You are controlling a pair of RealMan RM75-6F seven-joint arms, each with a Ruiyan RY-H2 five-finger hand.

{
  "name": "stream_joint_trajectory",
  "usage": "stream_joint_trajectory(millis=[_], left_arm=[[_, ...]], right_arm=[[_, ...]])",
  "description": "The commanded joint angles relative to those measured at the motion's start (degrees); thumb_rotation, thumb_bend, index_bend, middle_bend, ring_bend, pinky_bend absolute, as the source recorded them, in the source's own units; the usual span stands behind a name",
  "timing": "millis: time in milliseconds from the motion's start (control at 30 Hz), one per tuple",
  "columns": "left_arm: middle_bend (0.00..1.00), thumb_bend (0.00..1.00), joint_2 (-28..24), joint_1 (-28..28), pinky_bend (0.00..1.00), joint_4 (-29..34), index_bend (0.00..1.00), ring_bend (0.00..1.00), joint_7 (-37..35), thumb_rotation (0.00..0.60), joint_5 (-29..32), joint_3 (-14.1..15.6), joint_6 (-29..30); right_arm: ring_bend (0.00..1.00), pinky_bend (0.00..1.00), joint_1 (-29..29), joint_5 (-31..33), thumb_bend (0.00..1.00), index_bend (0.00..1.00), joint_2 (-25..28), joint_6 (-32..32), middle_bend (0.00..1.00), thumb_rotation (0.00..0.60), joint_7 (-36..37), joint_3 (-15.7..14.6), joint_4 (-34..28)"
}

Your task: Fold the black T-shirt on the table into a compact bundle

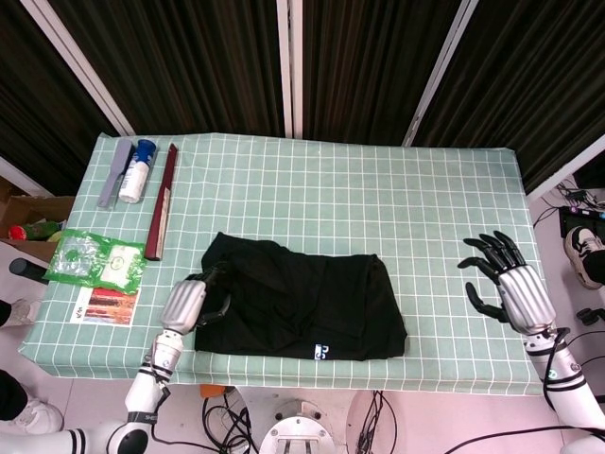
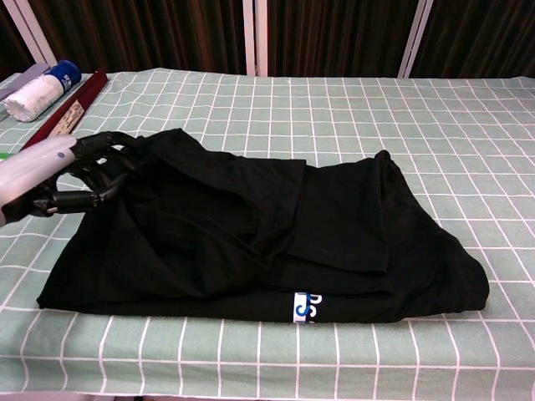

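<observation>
At the T-shirt's [image 1: 298, 307] left end, lying long left-to-right, the left hand [image 1: 185, 304] curls fingers at the edge, grip unclear; the right hand [image 1: 510, 286] waits far right, fingers spread.

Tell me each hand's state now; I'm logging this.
Left hand: at the shirt's left edge; grip cannot be told.
Right hand: open, empty.

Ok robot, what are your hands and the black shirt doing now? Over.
Left robot hand at black T-shirt's left edge, grasp unclear. Right robot hand open, clear of shirt. Shirt partly folded. Nothing in the way.
</observation>
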State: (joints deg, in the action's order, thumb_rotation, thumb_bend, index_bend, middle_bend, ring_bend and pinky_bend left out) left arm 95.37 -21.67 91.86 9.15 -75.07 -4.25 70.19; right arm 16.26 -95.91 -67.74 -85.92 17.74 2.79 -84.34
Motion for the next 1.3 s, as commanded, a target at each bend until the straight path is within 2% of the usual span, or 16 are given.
stream_joint_trajectory(millis=[33,433,700,800,867,967,1033,1200,1300], left_arm=[[0.24,0.44,1.1,-1.1,0.32,1.1,0.15,0.35,0.1,0.274,-1.4,1.2,-1.9],[0.24,0.45,5.1,-4.5,0.33,4.4,0.15,0.35,-2.2,0.274,-3.4,2.2,-7.9],[0.22,0.45,6.8,-4.7,0.34,6.9,0.13,0.35,-7.3,0.277,-6.2,6.1,-10.2],[0.22,0.45,5.3,-3.8,0.34,8.5,0.13,0.35,-10.4,0.278,-9.7,6.9,-7.4],[0.22,0.45,3.8,-2.4,0.34,9.4,0.13,0.35,-13.0,0.280,-12.9,6.6,-2.8],[0.23,0.45,0.2,0.4,0.34,10.1,0.13,0.35,-15.0,0.276,-17.2,5.7,5.5],[0.23,0.45,-2.1,1.9,0.34,10.4,0.13,0.35,-13.4,0.276,-17.5,4.9,9.0],[0.23,0.45,-6.6,5.8,0.33,8.8,0.13,0.35,-8.4,0.278,-12.3,1.4,14.8],[0.23,0.45,-9.3,7.4,0.33,8.2,0.13,0.35,-7.2,0.275,-6.9,0.1,14.6]], right_arm=[[0.10,0.11,-0.1,0.0,0.46,0.42,0.0,-0.2,0.20,0.600,0.0,0.0,0.0],[0.10,0.11,-0.6,0.3,0.46,0.42,0.1,0.1,0.20,0.600,0.0,-0.3,0.0],[0.10,0.11,1.8,-1.0,0.47,0.42,-0.4,2.3,0.20,0.600,0.6,0.1,-0.7],[0.11,0.12,4.1,-2.6,0.48,0.42,-0.6,4.4,0.21,0.600,1.4,0.2,-1.9],[0.11,0.12,6.3,-4.0,0.49,0.41,-0.8,6.7,0.22,0.600,1.6,0.3,-3.0],[0.11,0.13,10.9,-6.1,0.55,0.40,-1.1,11.4,0.26,0.600,2.3,0.8,-6.0],[0.11,0.13,13.9,-6.9,0.62,0.38,-1.4,14.8,0.28,0.600,2.0,1.4,-7.7],[0.11,0.14,23.1,-6.5,0.77,0.33,-4.7,26.2,0.33,0.600,-0.7,3.9,-10.7],[0.11,0.14,28.2,-4.5,0.79,0.29,-8.2,33.1,0.33,0.600,-4.4,5.6,-10.4]])
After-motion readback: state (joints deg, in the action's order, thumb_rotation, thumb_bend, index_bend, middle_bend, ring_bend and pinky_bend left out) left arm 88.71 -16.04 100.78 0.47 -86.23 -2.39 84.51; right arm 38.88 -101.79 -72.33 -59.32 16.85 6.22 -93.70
